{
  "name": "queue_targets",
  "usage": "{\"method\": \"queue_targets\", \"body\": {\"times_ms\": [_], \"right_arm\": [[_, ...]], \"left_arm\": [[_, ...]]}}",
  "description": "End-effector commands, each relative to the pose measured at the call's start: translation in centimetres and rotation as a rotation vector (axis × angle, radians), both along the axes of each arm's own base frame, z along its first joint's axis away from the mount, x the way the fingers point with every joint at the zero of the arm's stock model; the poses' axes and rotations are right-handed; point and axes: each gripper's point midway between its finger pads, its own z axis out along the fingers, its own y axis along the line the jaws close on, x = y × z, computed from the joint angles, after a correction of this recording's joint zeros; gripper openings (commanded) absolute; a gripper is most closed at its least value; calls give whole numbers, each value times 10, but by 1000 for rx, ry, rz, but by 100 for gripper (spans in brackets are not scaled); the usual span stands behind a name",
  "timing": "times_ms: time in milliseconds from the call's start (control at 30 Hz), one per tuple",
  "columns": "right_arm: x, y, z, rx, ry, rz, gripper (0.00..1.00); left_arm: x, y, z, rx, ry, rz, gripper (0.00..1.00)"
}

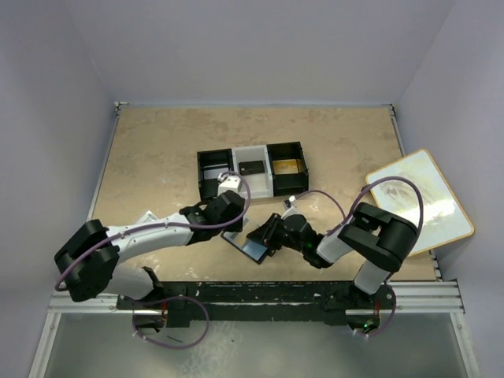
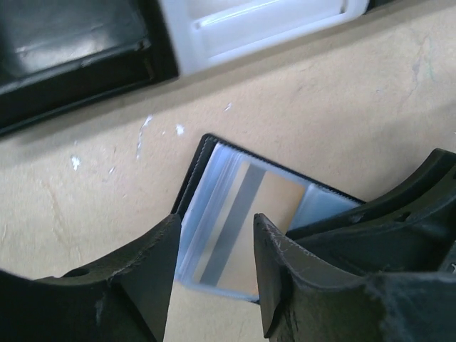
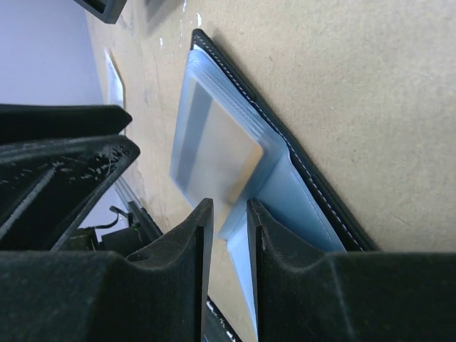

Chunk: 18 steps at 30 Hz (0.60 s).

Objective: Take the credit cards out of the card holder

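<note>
Top external: tray (image 1: 252, 148) behind card holder (image 1: 253, 249) (open), board (image 1: 417, 201) far rt.

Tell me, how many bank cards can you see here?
3. A gold card lies in the tray's right compartment, a dark card in its white middle one, and a striped card sits in the open card holder's sleeve. More may hide behind it.

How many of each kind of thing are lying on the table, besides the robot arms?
Card holder: 1
Cards: 3 (dark and gold in the tray, one in the holder's sleeve)
Three-compartment tray: 1
White board: 1
Total: 6
</note>
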Motion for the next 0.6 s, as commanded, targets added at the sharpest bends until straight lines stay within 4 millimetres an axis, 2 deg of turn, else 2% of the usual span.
{"method": "queue_targets", "body": {"times_ms": [0, 167, 300, 567], "right_arm": [[2, -16, -7, -2, -4, -65, 29], [5, -20, -10, -55, 9, -84, 28], [4, -16, -10, -29, 13, -73, 30], [8, -5, -3, 17, -5, -56, 28]], "left_arm": [[21, -24, 18, 32, -59, -112, 42], [11, -24, -7, 50, 9, -145, 39], [0, -12, -24, 62, 44, -131, 36], [-20, -5, -49, 79, 125, -176, 25]]}}
